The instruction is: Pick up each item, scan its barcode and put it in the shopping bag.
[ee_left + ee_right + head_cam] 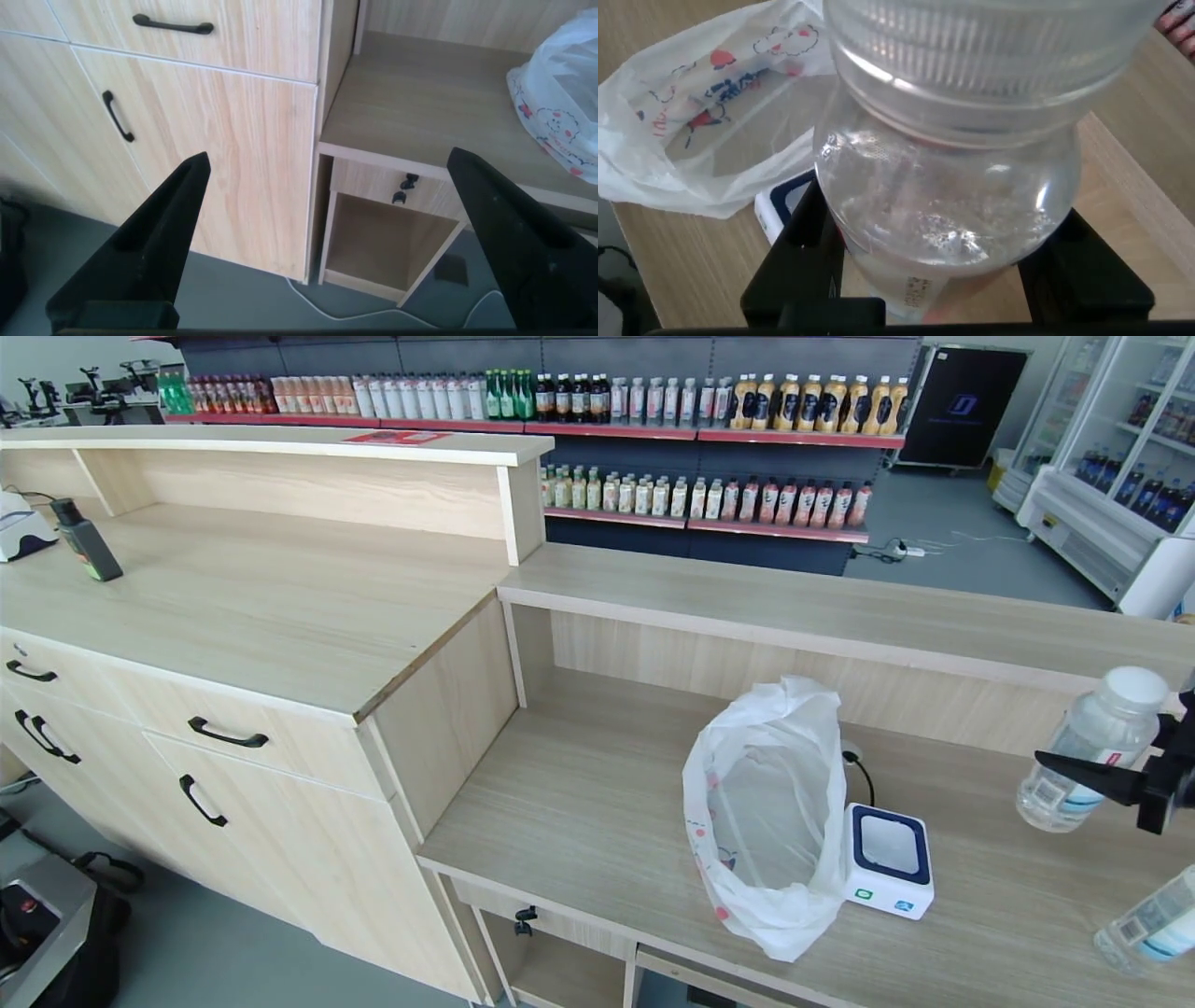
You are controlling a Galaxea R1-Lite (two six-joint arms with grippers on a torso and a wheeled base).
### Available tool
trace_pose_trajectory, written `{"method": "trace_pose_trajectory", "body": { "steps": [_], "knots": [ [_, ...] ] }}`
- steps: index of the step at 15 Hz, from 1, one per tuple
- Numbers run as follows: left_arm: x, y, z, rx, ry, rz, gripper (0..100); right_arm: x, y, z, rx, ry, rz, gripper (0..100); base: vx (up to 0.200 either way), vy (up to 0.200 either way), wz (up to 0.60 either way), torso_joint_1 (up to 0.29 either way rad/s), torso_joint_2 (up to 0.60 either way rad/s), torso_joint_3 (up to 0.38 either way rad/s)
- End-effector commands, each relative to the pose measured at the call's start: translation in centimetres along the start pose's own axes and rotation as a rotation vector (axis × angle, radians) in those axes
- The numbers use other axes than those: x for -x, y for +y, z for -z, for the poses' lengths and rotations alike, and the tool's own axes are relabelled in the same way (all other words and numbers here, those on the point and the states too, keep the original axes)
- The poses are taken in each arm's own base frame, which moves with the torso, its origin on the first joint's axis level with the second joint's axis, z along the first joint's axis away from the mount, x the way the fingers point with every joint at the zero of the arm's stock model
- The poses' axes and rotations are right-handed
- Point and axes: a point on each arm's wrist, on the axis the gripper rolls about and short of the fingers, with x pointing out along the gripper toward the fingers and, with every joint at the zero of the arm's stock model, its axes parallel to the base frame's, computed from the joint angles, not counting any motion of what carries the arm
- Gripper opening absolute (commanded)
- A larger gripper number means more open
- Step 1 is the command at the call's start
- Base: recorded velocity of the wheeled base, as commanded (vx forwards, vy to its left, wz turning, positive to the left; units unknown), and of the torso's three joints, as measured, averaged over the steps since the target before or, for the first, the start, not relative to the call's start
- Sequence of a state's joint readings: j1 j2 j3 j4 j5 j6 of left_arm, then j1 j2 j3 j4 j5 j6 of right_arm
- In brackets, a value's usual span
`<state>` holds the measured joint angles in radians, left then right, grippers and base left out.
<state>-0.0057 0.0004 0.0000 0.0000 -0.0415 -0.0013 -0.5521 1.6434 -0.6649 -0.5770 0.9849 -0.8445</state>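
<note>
The right gripper [938,280] clamps a clear water bottle [1088,751], tilted over the counter [579,803] at 2 o'clock from the white scanner [889,859]; its arm is cut off at the edge. The scanner sits just beside the open shopping bag [766,812], at its 4 o'clock. A second bottle [1153,924], partly cut off, lies at the scanner's 4 o'clock. The left gripper [327,243] hangs with fingers wide beside the cupboard [234,140].

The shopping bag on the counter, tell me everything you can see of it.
The shopping bag is thin, translucent white plastic with small red and blue prints. It sits crumpled on the lower wooden counter, mouth gaping wide upward, and looks empty. Its side appears to touch the white scanner box beside it.
</note>
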Motion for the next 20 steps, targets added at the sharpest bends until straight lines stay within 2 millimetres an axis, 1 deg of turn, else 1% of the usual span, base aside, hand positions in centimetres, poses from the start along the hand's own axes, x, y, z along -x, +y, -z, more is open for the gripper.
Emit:
{"method": "trace_pose_trajectory", "body": {
  "steps": [1, 2, 5, 6, 7, 9, 10, 11, 13, 15, 17, 20],
  "knots": [
    [0.0, 0.0, 0.0, 0.0, 0.001, 0.0, 100, 3.4, 0.4, -1.0, 0.005, 0.027, 0.1, 0, 0.0, 0.0, 0.0, 0.0, 0.0, 0.0],
    [0.0, 0.0, 0.0, 0.0, 0.001, 0.0, 100, 3.4, 0.5, -1.0, -0.04, 0.025, 0.099, 0, 0.0, 0.0, 0.0, 0.0, 0.0, 0.0],
    [0.0, 0.0, 0.0, 0.0, 0.001, 0.0, 100, 2.4, 0.8, -2.5, -0.284, -0.025, 0.055, 0, 0.0, 0.0, 0.0, 0.0, 0.0, 0.0],
    [0.0, 0.0, 0.0, 0.0, 0.001, 0.0, 100, 1.8, 1.1, -3.8, -0.422, -0.024, 0.075, 0, 0.0, 0.0, 0.0, 0.0, 0.0, 0.0],
    [0.0, 0.0, 0.0, 0.0, 0.001, 0.0, 100, 1.3, 1.5, -5.0, -0.501, 0.001, 0.154, 0, 0.0, 0.0, 0.0, 0.0, 0.0, 0.0],
    [0.0, 0.0, 0.0, 0.0, 0.001, 0.0, 100, -0.5, 2.3, -7.5, -0.666, 0.0, 0.299, 0, 0.0, 0.0, 0.0, 0.0, 0.0, 0.0],
    [0.0, 0.0, 0.0, 0.0, 0.001, 0.0, 100, -1.1, 2.9, -7.9, -0.657, 0.003, 0.358, 0, 0.0, 0.0, 0.0, 0.0, 0.0, 0.0],
    [0.0, 0.0, 0.0, -0.001, 0.001, 0.0, 100, -1.6, 4.2, -7.8, -0.619, -0.003, 0.424, 0, 0.0, 0.0, 0.0, 0.0, 0.0, 0.0],
    [0.0, 0.0, 0.0, 0.0, 0.001, 0.0, 100, -2.3, 5.6, -8.4, -0.54, -0.025, 0.487, 0, 0.0, 0.0, 0.0, 0.0, 0.0, 0.0],
    [0.0, 0.0, 0.0, 0.0, 0.0, 0.0, 100, -2.5, 5.8, -8.9, -0.436, -0.021, 0.508, 0, 0.0, 0.0, 0.0, 0.0, 0.0, 0.0],
    [0.0, 0.0, 0.0, -0.001, 0.001, 0.0, 100, -2.6, 5.9, -9.3, -0.411, -0.046, 0.492, 0, 0.0, 0.0, 0.0, 0.0, 0.0, 0.0],
    [0.0, 0.0, 0.0, 0.0, 0.001, 0.0, 100, -3.6, 6.2, -9.4, -0.407, -0.055, 0.461, 0, 0.0, 0.0, 0.6, -0.066, 0.14, 0.087]
  ]
}}
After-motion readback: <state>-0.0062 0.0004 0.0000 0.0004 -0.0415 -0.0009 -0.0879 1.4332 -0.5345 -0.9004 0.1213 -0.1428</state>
